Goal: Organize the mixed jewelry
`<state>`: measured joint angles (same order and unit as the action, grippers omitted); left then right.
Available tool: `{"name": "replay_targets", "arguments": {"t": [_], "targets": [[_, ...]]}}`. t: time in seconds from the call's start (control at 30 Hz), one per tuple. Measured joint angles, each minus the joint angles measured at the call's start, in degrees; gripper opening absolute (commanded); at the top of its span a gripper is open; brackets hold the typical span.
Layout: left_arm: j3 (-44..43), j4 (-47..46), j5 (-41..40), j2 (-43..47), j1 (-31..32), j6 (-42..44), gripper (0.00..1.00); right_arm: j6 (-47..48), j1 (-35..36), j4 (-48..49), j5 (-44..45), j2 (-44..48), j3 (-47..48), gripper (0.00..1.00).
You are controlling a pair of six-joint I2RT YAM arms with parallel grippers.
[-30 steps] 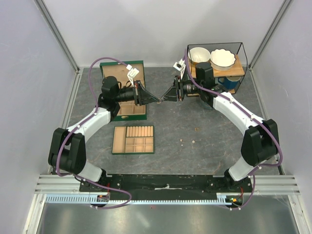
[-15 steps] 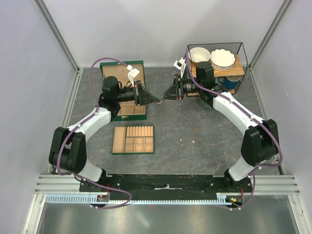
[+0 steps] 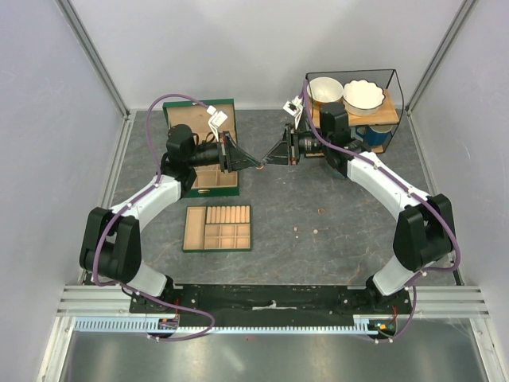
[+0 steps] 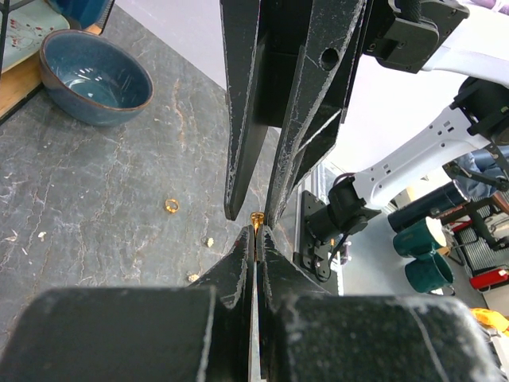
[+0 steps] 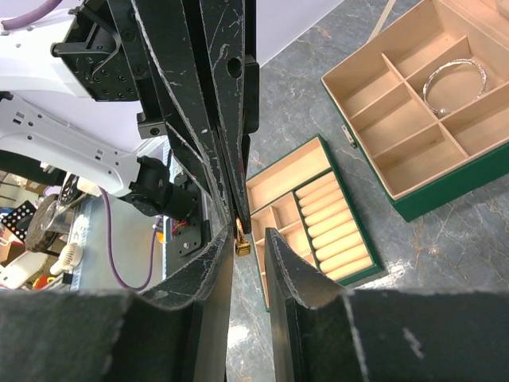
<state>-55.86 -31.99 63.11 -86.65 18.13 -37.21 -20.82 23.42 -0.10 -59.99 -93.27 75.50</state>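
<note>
Far-centre lane blocked: left gripper (image 3: 258, 165) and right gripper (image 3: 268, 162) tip to tip. Green box (image 3: 213, 181) far-left, tray (image 3: 218, 228) near-left, wire rack (image 3: 398, 87) far-right corner. Table (image 3: 350, 239) near-right mostly free.
</note>
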Motion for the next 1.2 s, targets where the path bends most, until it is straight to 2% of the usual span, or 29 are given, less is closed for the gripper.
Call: {"name": "replay_targets", "arguments": {"t": [0.2, 0.67, 0.77, 0.8, 0.87, 0.97, 1.0, 1.1, 1.2], "targets": [[0.0, -0.81, 0.02, -0.02, 0.0, -0.2, 0.01, 0.0, 0.09, 0.09, -0.2, 0.0, -0.11, 0.27], [0.0, -1.36, 0.02, -0.52, 0.0, -0.31, 0.01, -0.04, 0.09, 0.09, -0.59, 0.0, -0.17, 0.06], [0.0, -1.36, 0.0, -0.66, 0.0, -0.31, 0.13, -0.04, 0.09, 0.24, -0.57, 0.0, -0.55, 0.0], [0.0, -1.36, 0.0, -0.72, 0.0, -0.28, 0.2, -0.07, 0.09, 0.26, -0.57, 0.0, -0.68, 0.0], [0.0, -1.11, -0.15, -0.74, 0.0, -0.31, 0.27, -0.07, 0.09, 0.33, -0.59, 0.02, -0.85, 0.0], [0.0, -0.92, -0.76, -0.74, -0.02, -0.28, 0.45, 0.09, 0.09, 0.13, -0.37, 0.24, -1.07, 0.0], [0.0, -0.72, -1.22, -0.74, -0.02, -0.26, 0.56, 0.26, 0.09, -0.02, -0.24, 0.35, -1.07, 0.0], [0.0, 0.2, -2.29, -0.7, -0.15, -0.11, 0.64, 1.6, 0.11, -1.68, 0.76, 0.87, -1.07, 0.0], [0.02, 2.29, -4.68, -0.07, -1.18, 0.09, 0.65, 4.04, 0.35, -5.25, 3.26, 1.68, -1.03, 0.0]]}}
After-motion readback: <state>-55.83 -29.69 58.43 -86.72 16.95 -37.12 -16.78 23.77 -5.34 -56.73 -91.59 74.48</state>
